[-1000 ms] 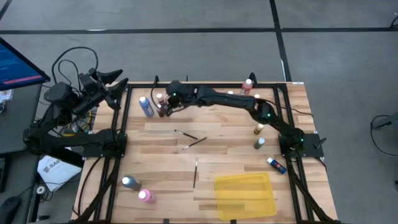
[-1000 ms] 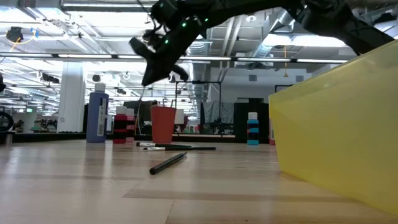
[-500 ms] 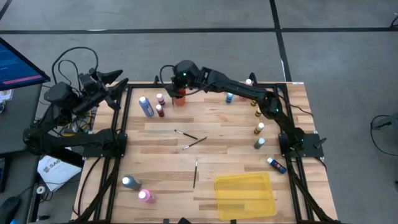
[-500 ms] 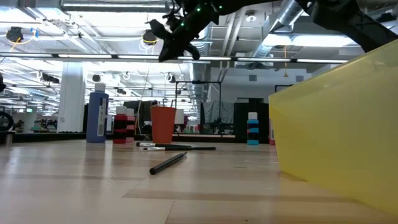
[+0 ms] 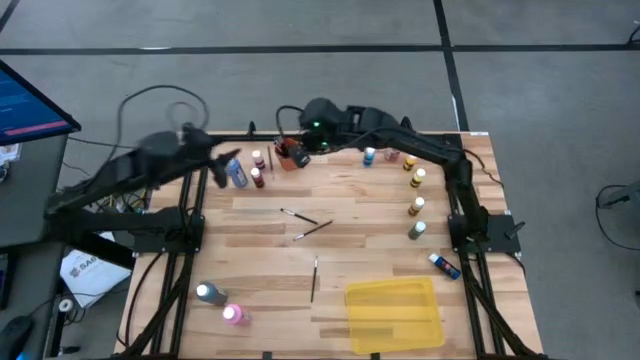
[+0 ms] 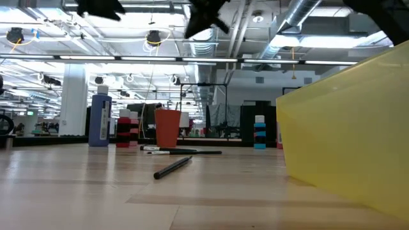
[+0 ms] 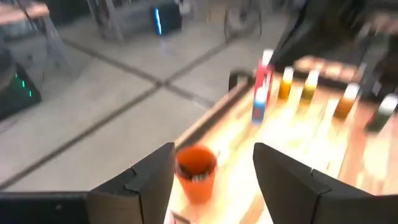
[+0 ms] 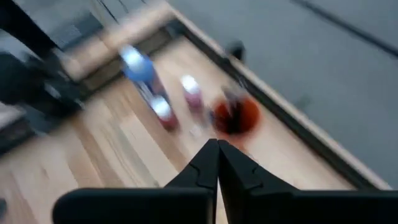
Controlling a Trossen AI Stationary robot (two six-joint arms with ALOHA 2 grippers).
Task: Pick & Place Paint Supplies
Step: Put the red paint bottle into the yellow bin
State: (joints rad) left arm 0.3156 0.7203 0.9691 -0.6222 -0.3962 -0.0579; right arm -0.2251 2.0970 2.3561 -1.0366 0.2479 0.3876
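The orange cup stands near the table's far edge with dark brush handles in it. My right gripper hangs shut and empty high above and just right of the cup. My left gripper is open, up in the air over the far left corner, beside the blue bottle and pointing toward the cup. Two red bottles stand next to the blue one. Three paintbrushes lie flat mid-table.
A row of small bottles lines the right side, with a blue one lying down. A grey bottle and a pink bottle stand near left. The yellow tray lies at the near right.
My right gripper has risen from the orange cup and drawn back toward the table's right, still shut. My left arm has swung in from beyond the left edge to over the far left corner, its open gripper tipping downward.
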